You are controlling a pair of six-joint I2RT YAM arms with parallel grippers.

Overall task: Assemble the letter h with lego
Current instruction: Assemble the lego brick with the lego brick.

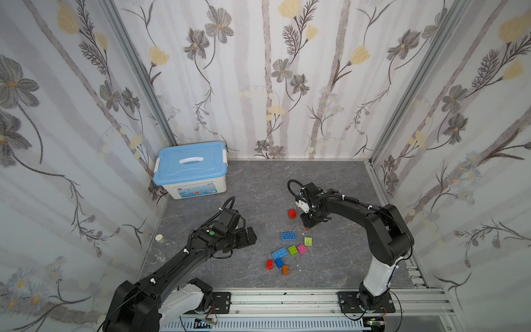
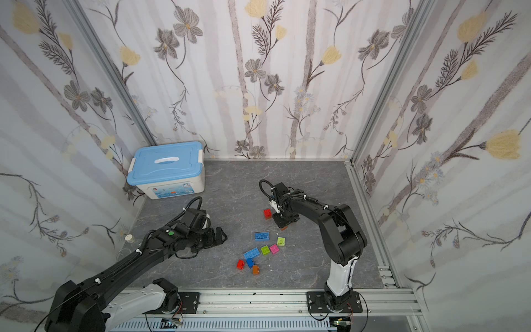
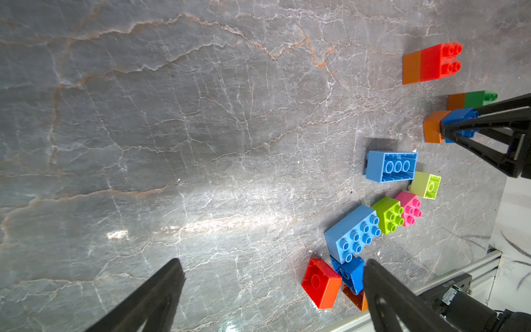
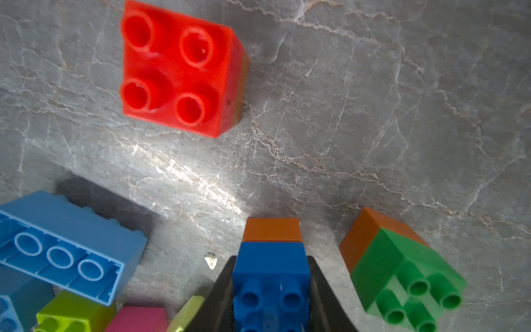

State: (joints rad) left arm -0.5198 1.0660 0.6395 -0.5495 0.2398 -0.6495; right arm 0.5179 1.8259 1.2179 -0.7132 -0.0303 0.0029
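The print on the front of the storage box (image 1: 198, 189) was too small for me to read; I could make out only a small red logo and some blue graphics. My right pincer (image 1: 309, 223) was clamped on two opposite sides of a blue brick (image 4: 271, 267), which sat studs-up on an orange brick (image 4: 271, 230). That pair stood upright on the grey surface (image 1: 344, 258), just beside the red stack (image 1: 292, 213) but not touching it. The red stack was a red brick on an orange one, also studs-up. A green brick (image 4: 402, 273) on another orange one stood just beyond my held pair, farther from the red stack. My left pincer (image 1: 250, 236) hung with its fingers wide apart, holding nothing, well apart from the red stack. Near the red stack lay an overturned long light-blue brick (image 1: 288, 236), hollow side up, its long axis running side to side in both top views. Farther from the red stack, a second long light-blue brick (image 1: 279, 253) lay studs-up and slanted. It lay against a lime brick (image 1: 292, 249), with a pink brick (image 1: 301, 248) beside that.
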